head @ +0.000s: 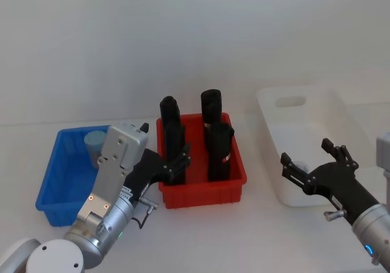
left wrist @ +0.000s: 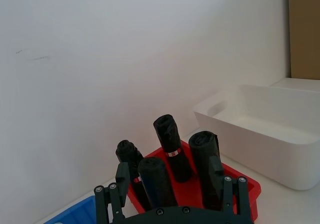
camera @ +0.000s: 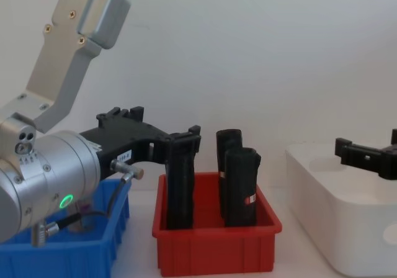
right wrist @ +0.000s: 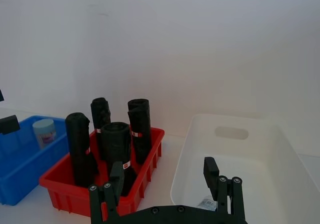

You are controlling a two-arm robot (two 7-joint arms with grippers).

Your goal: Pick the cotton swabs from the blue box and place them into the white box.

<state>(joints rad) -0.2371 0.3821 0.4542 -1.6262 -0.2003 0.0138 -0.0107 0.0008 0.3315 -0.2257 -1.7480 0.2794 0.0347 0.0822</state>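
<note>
Behind the left arm (head: 113, 181) cotton swabs (head: 92, 142) sit half-hidden; left tool (head: 179, 167), right tool (head: 304, 152) released.

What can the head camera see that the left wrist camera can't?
Head view extras: the small clear cotton swab jar with a pale blue lid inside the shallow blue plastic bin, and the right gripper, jaws open, over the large white plastic tub. Left wrist view extra: a tan board behind that tub. Shared: the tub, blue bin, and left gripper, jaws open, by the red plastic bin of tall black rolls.
</note>
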